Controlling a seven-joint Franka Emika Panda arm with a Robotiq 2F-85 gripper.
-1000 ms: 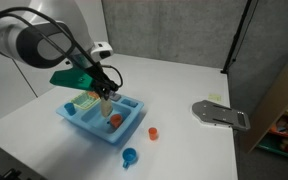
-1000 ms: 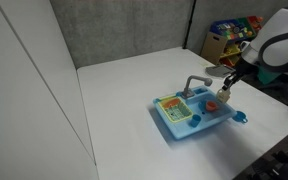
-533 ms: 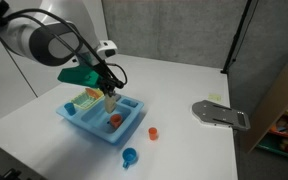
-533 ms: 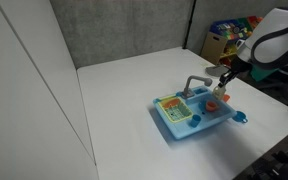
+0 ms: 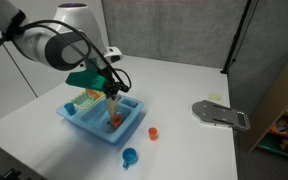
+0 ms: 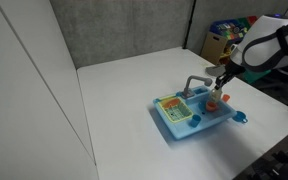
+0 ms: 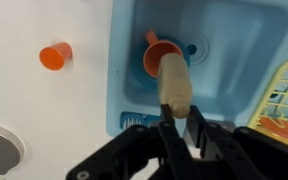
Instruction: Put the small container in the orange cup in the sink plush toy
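Note:
My gripper [image 7: 173, 108] is shut on the small container [image 7: 174, 81], a cream-white rounded piece, and holds it above the basin of the light blue toy sink [image 7: 234, 30]. The orange cup [image 7: 156, 55] stands in the basin, just beyond the container's tip in the wrist view. In both exterior views the gripper [image 5: 112, 97] [image 6: 222, 88] hangs over the sink [image 5: 84, 122] [image 6: 174, 128] with the orange cup [image 5: 114, 120] [image 6: 213, 103] below it.
A paler orange little cup [image 5: 153, 132] [image 7: 54, 56] and a blue cup [image 5: 130, 156] [image 6: 240, 117] stand on the white table beside the sink. A grey flat object [image 5: 220, 115] lies further off. The green-yellow dish rack [image 5: 83, 100] fills the sink's other end.
The gripper with the small container has come down a little over the sink basin and shifted slightly; the orange cup now shows clear beneath it.

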